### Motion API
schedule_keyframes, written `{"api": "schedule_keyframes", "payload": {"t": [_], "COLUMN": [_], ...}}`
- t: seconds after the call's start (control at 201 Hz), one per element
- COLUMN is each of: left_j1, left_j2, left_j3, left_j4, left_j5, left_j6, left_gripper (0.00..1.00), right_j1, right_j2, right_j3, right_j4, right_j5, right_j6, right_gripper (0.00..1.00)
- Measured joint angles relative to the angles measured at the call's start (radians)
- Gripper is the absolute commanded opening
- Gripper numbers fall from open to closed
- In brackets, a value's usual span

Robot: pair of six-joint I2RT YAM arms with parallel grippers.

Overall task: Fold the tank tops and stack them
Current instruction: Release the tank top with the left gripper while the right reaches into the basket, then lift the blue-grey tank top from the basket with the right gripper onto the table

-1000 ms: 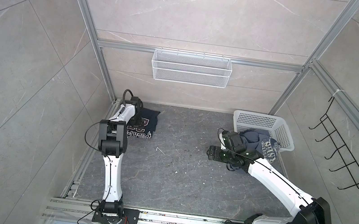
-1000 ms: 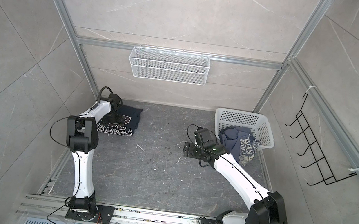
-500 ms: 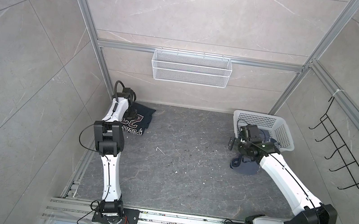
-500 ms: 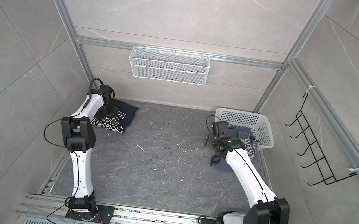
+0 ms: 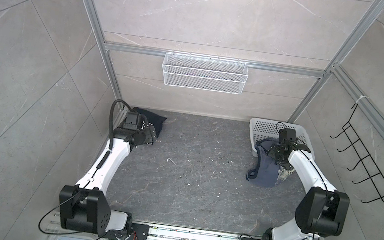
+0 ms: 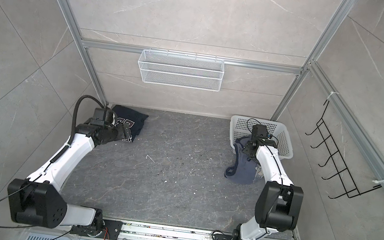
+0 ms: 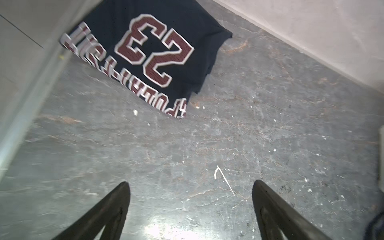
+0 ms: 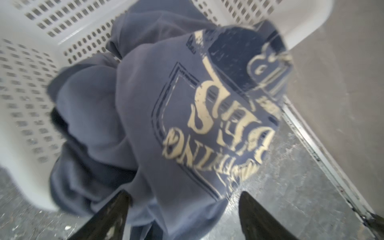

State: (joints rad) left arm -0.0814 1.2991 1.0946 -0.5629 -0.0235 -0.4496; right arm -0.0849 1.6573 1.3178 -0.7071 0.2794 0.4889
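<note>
The left arm (image 5: 109,162) is stretched out low across from the white basket (image 5: 261,128), well apart from it, and its wrist is tipped downward. The left gripper (image 7: 190,185) is held with its jaws spread wide. The right arm (image 5: 310,171) is arched up beside the basket. The right gripper (image 8: 184,195) is pointed down just above the basket's near edge, with its jaws parted.

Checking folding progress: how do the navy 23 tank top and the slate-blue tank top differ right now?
The navy tank top lies flat in a compact fold on the table; the slate-blue tank top is crumpled, spilling from the white basket onto the table. The navy one shows a maroon, white-edged 23; the slate-blue one a cream lettered graphic. Both carry printed lettering.
</note>
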Motion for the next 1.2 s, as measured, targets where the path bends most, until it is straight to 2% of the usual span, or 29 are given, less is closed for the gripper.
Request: {"api": "schedule_keyframes", "payload": {"t": [0.055,0.164,0.269,0.368,0.528,0.672,0.801,0.901,1.055,1.2], "left_j1": [-0.004,-0.013,-0.021,-0.031,-0.077,-0.138,-0.163,-0.166,-0.167,-0.167], "left_j2": [-0.049,-0.138,-0.204,-0.236,-0.231,-0.224,-0.225,-0.234,-0.293,-0.376], "left_j3": [-0.079,-0.175,-0.212,-0.229,-0.259,-0.277,-0.278,-0.281,-0.306,-0.337], "left_j4": [0.033,0.075,0.108,0.143,0.183,0.19,0.192,0.193,0.197,0.196], "left_j5": [0.027,0.062,0.091,0.115,0.139,0.138,0.134,0.13,0.106,0.076], "left_j6": [-0.016,-0.036,-0.049,-0.058,-0.076,-0.086,-0.093,-0.093,-0.093,-0.093], "left_gripper": [0.93,0.93,0.93,0.93,0.93,0.93,0.93,0.93,0.93,0.93], "right_j1": [-0.006,-0.011,-0.012,-0.012,-0.009,0.021,0.091,0.212,0.488,0.7], "right_j2": [0.038,0.077,0.076,0.068,-0.003,-0.122,-0.208,-0.245,-0.248,-0.217], "right_j3": [0.014,0.042,0.045,0.062,0.118,0.196,0.307,0.418,0.609,0.7], "right_j4": [0.008,0.022,0.029,0.022,-0.009,-0.03,-0.054,-0.077,-0.106,-0.109], "right_j5": [-0.011,-0.032,-0.037,-0.04,-0.053,-0.064,-0.07,-0.057,-0.052,-0.04], "right_j6": [0.01,0.006,0.002,-0.001,-0.013,-0.015,-0.031,-0.065,-0.121,-0.147], "right_gripper": [0.71,0.42,0.2,0.08,0.0,0.0,0.0,0.0,0.0,0.0]}}
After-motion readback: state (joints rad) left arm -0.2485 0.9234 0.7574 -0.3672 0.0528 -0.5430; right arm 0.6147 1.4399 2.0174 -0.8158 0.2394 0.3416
